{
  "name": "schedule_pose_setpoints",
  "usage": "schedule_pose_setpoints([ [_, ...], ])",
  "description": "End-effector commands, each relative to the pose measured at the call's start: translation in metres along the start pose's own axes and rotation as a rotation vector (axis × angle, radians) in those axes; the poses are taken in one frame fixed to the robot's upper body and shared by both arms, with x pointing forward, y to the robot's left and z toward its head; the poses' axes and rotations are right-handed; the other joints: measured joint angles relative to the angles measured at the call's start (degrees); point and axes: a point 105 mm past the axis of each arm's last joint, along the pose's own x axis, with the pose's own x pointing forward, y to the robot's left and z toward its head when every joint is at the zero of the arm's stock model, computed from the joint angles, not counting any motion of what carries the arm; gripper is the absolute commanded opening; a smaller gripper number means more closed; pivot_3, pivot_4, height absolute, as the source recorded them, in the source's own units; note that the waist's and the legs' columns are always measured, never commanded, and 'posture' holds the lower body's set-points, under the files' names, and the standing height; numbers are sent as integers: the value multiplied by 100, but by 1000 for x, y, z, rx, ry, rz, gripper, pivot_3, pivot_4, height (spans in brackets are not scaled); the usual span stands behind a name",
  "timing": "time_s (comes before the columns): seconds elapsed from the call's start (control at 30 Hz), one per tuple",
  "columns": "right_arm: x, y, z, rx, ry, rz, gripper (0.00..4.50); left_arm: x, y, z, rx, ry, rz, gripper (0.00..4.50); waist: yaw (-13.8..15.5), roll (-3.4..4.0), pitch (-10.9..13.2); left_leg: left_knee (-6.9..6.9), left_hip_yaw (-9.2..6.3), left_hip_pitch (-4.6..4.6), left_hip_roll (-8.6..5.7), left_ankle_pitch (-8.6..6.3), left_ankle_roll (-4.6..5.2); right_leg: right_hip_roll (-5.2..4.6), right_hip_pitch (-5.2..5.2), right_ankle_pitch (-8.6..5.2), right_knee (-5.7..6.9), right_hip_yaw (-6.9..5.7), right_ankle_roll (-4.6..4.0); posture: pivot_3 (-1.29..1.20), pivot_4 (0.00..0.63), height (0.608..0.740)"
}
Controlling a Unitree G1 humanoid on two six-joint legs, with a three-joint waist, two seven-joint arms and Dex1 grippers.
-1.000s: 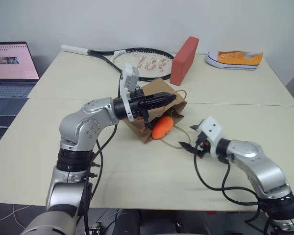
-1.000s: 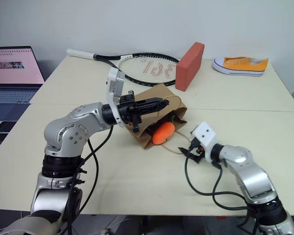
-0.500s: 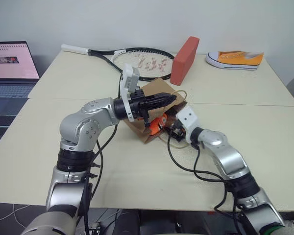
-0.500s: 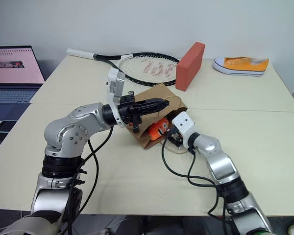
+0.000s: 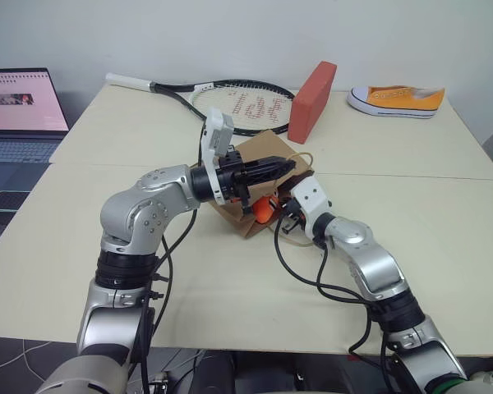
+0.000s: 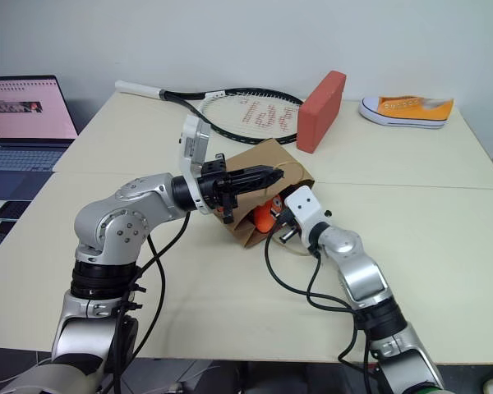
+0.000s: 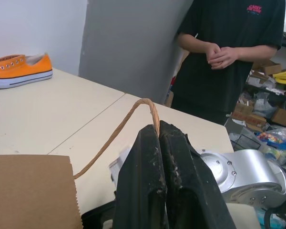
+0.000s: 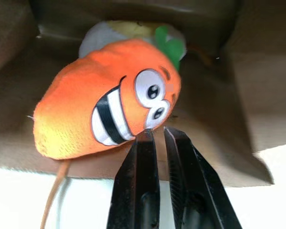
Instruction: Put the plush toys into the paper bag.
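The brown paper bag lies on its side in the middle of the table, its mouth toward my right arm. My left gripper is shut on the bag's upper twisted handle and holds the mouth up. The orange carrot plush toy lies in the mouth, grinning face outward, and shows as an orange patch from the head. Behind it, deeper in the bag, sits the white egg plush toy. My right gripper is at the carrot's face, fingers nearly together with nothing between them.
A tennis racket, a red block and an orange-and-white sneaker lie at the far side of the table. A laptop stands far left. A person in black stands beyond the table's right end.
My right arm has swung in from the right to the bag's mouth and its fingers have closed. The carrot sits deeper in the bag. The left arm has not moved.
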Motion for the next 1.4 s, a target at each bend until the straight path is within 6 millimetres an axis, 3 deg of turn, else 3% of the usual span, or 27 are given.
schedule_pose_setpoints([
  [0.03, -11, -9, 11, -45, -39, -15, 331, 1, -6, 9, 58, -23, -20, 0, 0, 0, 0, 0, 0, 0, 0, 0, 0, 0, 0, 0, 0, 0, 0, 0, 150, 740],
  [0.2, -23, -14, 15, -69, -47, 3, 331, 1, -6, 9, 60, -24, -16, 0, 1, 0, 0, 0, 1, 0, 0, 0, 0, 0, 0, 0, 0, 0, 0, 0, 150, 740],
  [0.33, -47, -25, 15, -45, -44, 45, 486, 0, -6, 10, 62, -25, -13, 0, 9, 0, 0, 0, -1, -1, 0, 0, 0, 0, 0, 0, -1, 0, 1, 0, 150, 740],
  [0.43, -60, -33, 10, -16, -20, 61, 1246, 0, -6, 10, 63, -26, -12, 0, 12, -1, 0, 1, 0, -2, -2, 0, 0, -1, 3, 0, -2, 0, 1, 0, 150, 740],
  [0.57, -74, -35, -8, 12, 63, 116, 2646, -1, -6, 11, 67, -28, -12, 0, 10, -1, 0, 2, 0, 2, 0, 0, 0, 0, 5, -1, -1, 0, 1, 0, 150, 740],
  [0.73, -69, -35, -19, 56, 103, 130, 4457, 0, -6, 11, 70, -27, -12, 0, -20, 0, 0, 2, 3, 3, 1, 0, 1, 0, 4, -1, -1, 1, 1, 0, 150, 740],
  [1.03, -41, -27, -41, 159, 149, 156, 4457, 0, -7, 11, 72, -28, -12, 0, -6, 0, 0, 2, 2, 1, 0, 0, 0, 0, 4, -1, -1, 1, 1, 0, 150, 740],
  [1.07, -38, -26, -42, 165, 148, 159, 4296, 0, -7, 11, 72, -28, -12, 0, -9, 0, 0, 2, 2, 2, 0, 0, 0, 0, 4, -1, -1, 1, 1, 0, 150, 740],
  [1.17, -35, -25, -42, 179, 144, 171, 3587, 0, -7, 11, 73, -28, -10, 0, -6, 0, 0, 2, 2, 3, 0, 0, 0, 0, 4, 0, 0, 1, 1, 0, 150, 740],
  [1.4, -36, -26, -42, 192, 147, 172, 968, -2, -6, 13, 78, -30, -2, 0, -3, 0, 0, 2, 1, 3, 0, 0, 0, 0, 4, 0, 0, 0, 1, 0, 150, 740],
])
